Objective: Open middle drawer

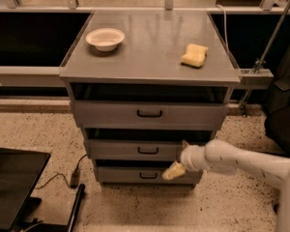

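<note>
Middle drawer (116,150): lower centre of frame, second of three. Rigid grey metal, probably slides heavily. Take hold at the black loop handle (148,150) (small target). Gripper (175,170) hangs right of and below the handle, holding nothing evident; fully open.

Grey tabletop (150,62) up top, carrying two things: a white bowl (105,38) sitting upright toward the back left, and a yellow sponge (194,55) lying over on the right, well apart from the bowl. Down on the speckled floor (232,207), a flat black panel (14,187) lies at lower left. The hand (175,168) hangs low in front of the cabinet (111,114), right of centre, well below the tabletop.
</note>
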`<act>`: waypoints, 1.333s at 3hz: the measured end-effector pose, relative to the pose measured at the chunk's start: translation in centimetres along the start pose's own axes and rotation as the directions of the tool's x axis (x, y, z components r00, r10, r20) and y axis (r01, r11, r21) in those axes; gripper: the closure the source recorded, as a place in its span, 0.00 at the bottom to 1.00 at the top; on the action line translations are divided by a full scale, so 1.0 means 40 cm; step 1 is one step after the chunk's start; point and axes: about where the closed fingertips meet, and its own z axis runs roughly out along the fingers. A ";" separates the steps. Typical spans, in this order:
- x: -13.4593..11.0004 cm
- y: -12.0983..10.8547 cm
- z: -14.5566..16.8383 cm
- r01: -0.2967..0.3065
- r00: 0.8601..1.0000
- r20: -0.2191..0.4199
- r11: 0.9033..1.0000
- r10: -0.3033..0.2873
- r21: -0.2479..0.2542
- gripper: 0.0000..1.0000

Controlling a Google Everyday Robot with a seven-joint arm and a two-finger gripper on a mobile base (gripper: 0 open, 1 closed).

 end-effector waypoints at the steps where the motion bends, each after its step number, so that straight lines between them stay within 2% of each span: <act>1: 0.046 0.004 -0.034 -0.033 0.999 -0.001 0.999 0.033 0.011 0.00; 2: 0.040 0.006 -0.029 -0.029 1.000 0.000 1.000 0.029 0.008 0.00; 3: -0.010 -0.061 -0.034 -0.025 0.999 0.030 0.997 0.023 0.076 0.00; 4: 0.014 -0.050 0.060 -0.060 0.998 0.022 0.997 0.059 0.048 0.00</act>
